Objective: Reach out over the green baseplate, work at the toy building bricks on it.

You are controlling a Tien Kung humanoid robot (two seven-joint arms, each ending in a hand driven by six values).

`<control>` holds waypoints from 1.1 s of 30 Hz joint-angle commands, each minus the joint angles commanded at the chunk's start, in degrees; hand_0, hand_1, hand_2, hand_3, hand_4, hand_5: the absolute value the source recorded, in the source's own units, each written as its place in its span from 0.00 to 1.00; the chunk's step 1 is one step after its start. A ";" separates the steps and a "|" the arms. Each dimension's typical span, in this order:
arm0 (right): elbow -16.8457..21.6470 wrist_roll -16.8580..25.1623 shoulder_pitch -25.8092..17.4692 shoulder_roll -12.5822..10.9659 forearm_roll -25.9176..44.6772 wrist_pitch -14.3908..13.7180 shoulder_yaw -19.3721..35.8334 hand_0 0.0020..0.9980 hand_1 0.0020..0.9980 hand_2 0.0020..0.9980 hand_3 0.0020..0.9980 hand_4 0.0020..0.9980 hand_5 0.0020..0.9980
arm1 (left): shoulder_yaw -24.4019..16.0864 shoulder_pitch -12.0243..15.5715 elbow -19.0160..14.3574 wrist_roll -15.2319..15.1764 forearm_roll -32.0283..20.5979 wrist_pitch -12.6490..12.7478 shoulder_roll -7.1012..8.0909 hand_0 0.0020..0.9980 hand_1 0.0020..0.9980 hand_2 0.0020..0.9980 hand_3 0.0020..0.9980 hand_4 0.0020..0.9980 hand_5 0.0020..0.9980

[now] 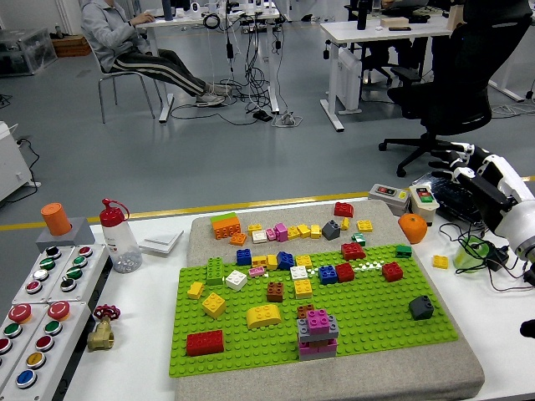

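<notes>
The green baseplate [368, 322] lies on a grey mat [468, 368] in the middle of the table. Several bricks stand on it: a pink and grey stack [318, 333] at the front, a red brick [205, 342] front left, a yellow curved brick [264, 315], and a dark grey brick [420, 307] at the right. More loose bricks [284, 231] lie on the mat behind the plate. My right hand [465, 170] comes in from the right edge, raised beside the plate's far right corner, with its fingers relaxed and holding nothing. My left arm is out of view.
A button panel [38, 322] and a brass valve [102, 329] sit at the left. A clear bottle [121, 240] stands behind them. Two switch boxes [390, 195], an orange object [412, 227] and a green object [473, 251] lie at the right. A person sits far back [125, 33].
</notes>
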 joint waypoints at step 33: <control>-8.88 5.01 16.65 -0.08 -46.06 5.07 -20.02 0.78 0.76 0.76 0.77 0.64 0.17 | 0.87 -0.98 0.05 -0.29 -1.15 0.64 0.50 0.63 0.60 0.61 0.42 0.31 0.94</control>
